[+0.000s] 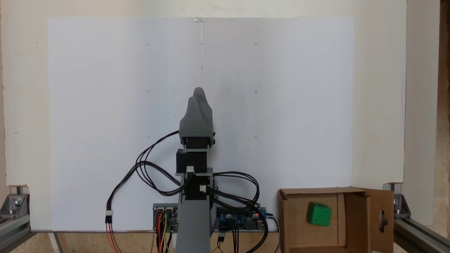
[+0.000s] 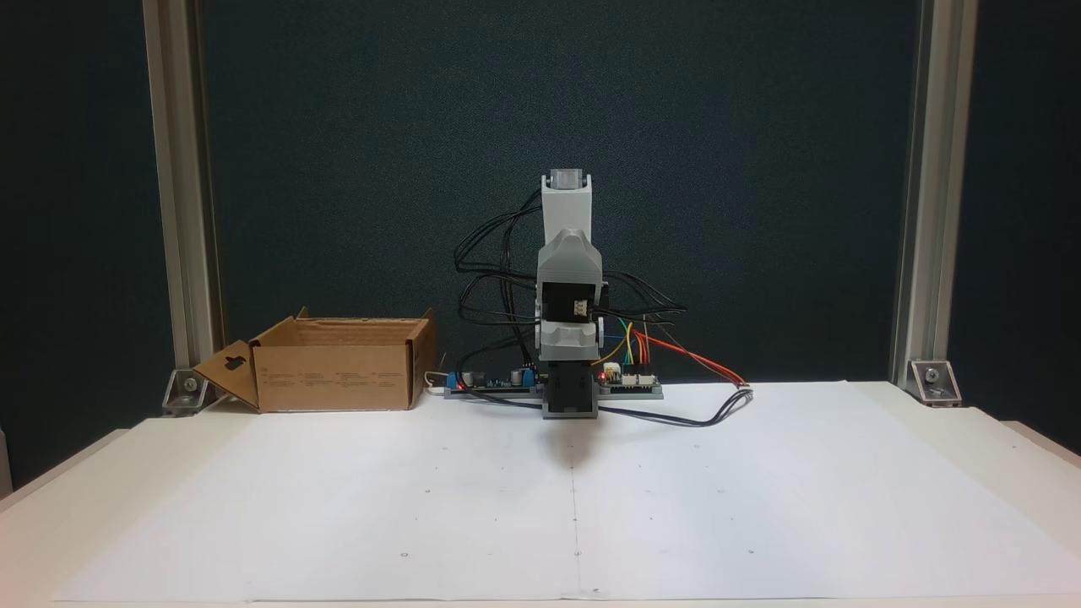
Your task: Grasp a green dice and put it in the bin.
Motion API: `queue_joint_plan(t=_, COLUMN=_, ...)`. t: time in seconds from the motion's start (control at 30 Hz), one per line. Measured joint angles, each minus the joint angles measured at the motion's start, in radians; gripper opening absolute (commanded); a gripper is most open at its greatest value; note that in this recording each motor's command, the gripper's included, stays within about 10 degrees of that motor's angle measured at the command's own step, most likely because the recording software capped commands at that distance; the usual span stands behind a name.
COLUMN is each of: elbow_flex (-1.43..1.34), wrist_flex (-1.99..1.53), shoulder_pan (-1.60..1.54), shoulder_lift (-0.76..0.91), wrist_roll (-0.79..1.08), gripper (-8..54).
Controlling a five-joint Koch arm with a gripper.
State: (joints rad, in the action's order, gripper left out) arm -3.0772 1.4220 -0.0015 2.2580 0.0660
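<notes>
The green dice (image 1: 319, 213) lies on the floor of the bin (image 1: 357, 219), a brown cardboard box with upright flaps at the lower right of a fixed view. One flap has a keyhole cut-out. In the other fixed view the bin (image 2: 338, 376) stands at the left and its wall hides the dice. My gripper (image 1: 197, 94) is held out in front of the arm's base at the middle of the sheet, far from the bin. Its two grey jaws lie together with nothing between them.
Circuit boards (image 1: 242, 219) and looping black cables (image 1: 147, 168) sit around the arm's base (image 2: 570, 397). A white paper sheet (image 2: 574, 507) covers the table. Aluminium frame posts (image 2: 925, 203) stand at the back corners.
</notes>
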Motion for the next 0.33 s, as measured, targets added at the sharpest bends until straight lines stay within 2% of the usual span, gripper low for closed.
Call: queue_joint_plan(t=0.33, elbow_flex=0.0, wrist_flex=0.0, shoulder_pan=0.0, shoulder_lift=0.0, wrist_roll=0.0, gripper=44.5)
